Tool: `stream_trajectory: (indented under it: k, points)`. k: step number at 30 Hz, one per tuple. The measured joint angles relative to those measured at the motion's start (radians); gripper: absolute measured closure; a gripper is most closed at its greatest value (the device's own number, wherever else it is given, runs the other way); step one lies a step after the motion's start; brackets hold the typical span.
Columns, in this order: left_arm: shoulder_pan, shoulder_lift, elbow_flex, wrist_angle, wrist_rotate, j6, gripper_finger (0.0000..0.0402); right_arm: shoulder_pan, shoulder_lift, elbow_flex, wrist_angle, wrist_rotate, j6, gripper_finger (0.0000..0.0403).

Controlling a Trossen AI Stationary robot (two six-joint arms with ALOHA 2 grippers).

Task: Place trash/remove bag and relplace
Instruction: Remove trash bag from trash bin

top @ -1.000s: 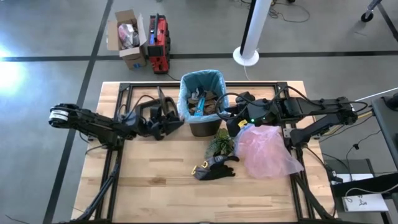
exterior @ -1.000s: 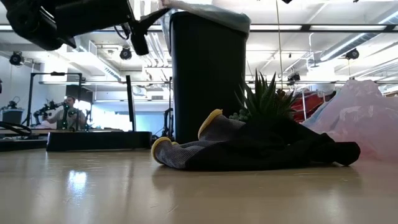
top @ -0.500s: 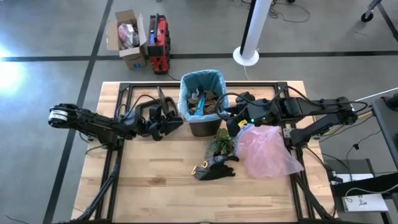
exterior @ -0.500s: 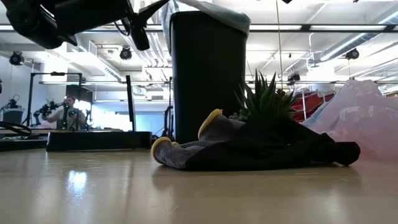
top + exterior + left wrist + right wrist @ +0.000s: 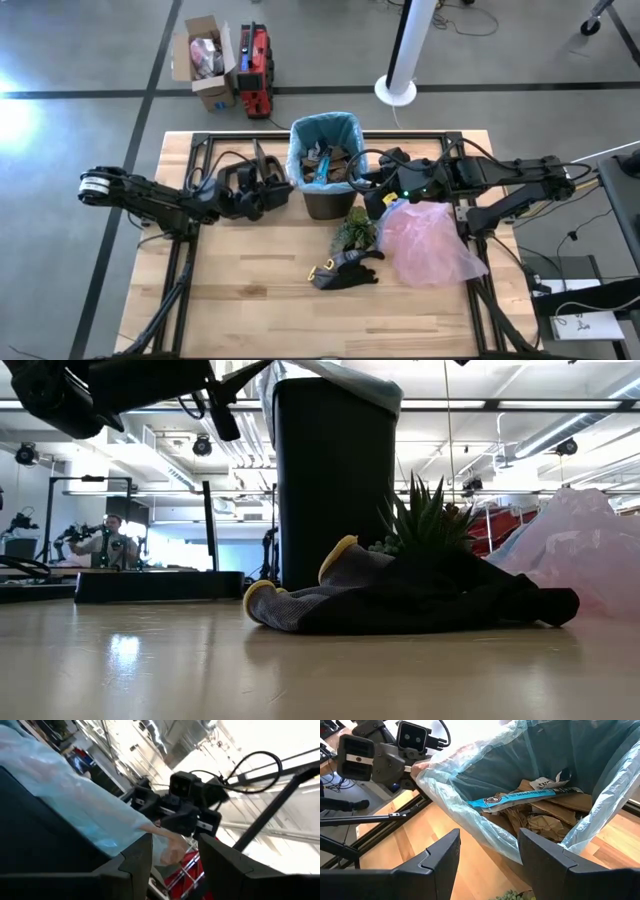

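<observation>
The black bin [image 5: 325, 190] stands at the table's [image 5: 250, 300] far middle, lined with the teal bag [image 5: 470, 805], its rim folded over the bin's edge. Trash [image 5: 545, 812] lies inside, including a blue-striped wrapper whose print is too small to read. The left gripper [image 5: 272, 188] is at the bin's left side, jaws narrowly apart around the bag's overhang, seemingly touching it. The right gripper [image 5: 368, 188] hovers at the bin's right rim, jaws apart, holding nothing.

Left tool [image 5: 172, 855] straddles the bag's [image 5: 80, 810] pulled-out edge.

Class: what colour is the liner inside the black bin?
Translucent teal-blue liner; clearest in the right wrist view.
</observation>
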Motion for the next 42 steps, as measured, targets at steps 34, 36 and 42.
stream_trajectory:
  k: [34, 36, 42]
  points:
    - [0.0, 0.004, 0.129, -0.242, -0.007, 0.064, 0.0278, 0.0, 0.0, 0.0, 0.0, 0.0, -0.008, 0.0217]
    - [0.0, 0.004, 0.139, -0.239, -0.006, 0.078, 0.0278, 0.0, 0.0, 0.0, 0.0, 0.0, -0.007, 0.0217]
    - [0.0, 0.002, 0.161, -0.233, -0.005, 0.083, 0.0289, 0.0, 0.0, 0.0, 0.0, 0.0, -0.008, 0.0217]
